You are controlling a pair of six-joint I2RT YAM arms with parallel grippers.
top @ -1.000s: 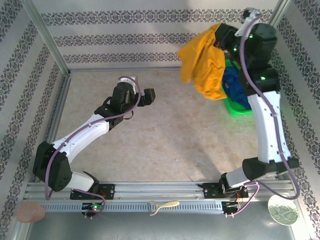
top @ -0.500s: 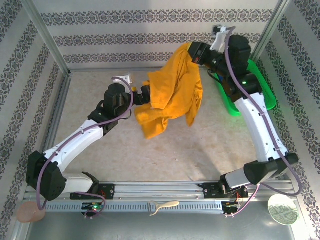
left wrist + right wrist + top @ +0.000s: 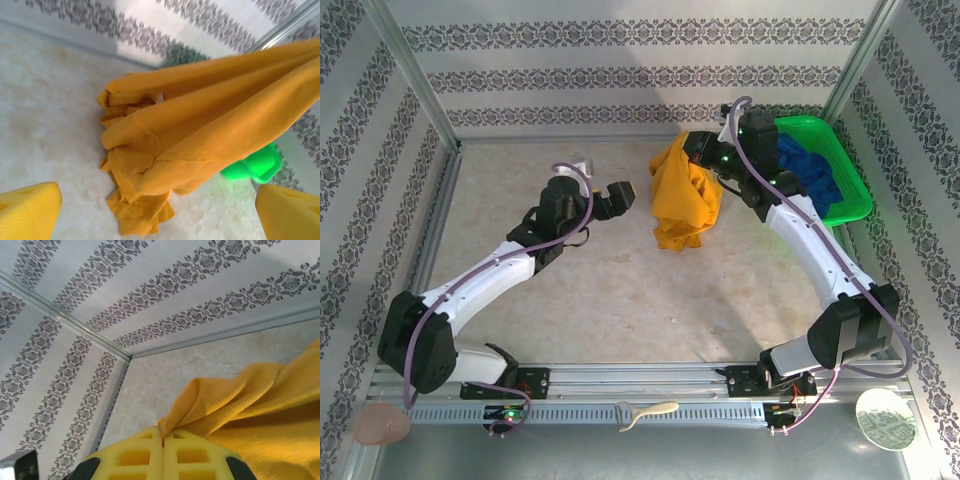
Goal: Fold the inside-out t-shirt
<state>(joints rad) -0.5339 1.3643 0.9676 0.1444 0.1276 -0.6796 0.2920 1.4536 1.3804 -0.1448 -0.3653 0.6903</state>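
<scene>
The right hand (image 3: pixel 690 152) is pinching the top of the yellow t-shirt (image 3: pixel 682 200), with its two fingers squeezed tight together on the cloth. It is holding the t-shirt up over the far middle of the desk (image 3: pixel 620 300). The t-shirt is hanging down from this hand in a long bunch, and its bottom end is lying crumpled on the desk. The left hand (image 3: pixel 624 192) is hovering just to the left of the t-shirt and is not touching it. Its fingers are spread wide apart and are holding nothing. It is pointing toward the t-shirt. A green basket (image 3: pixel 855 195) is sitting at the far right, with a blue cloth (image 3: pixel 807 175) lying inside it.
</scene>
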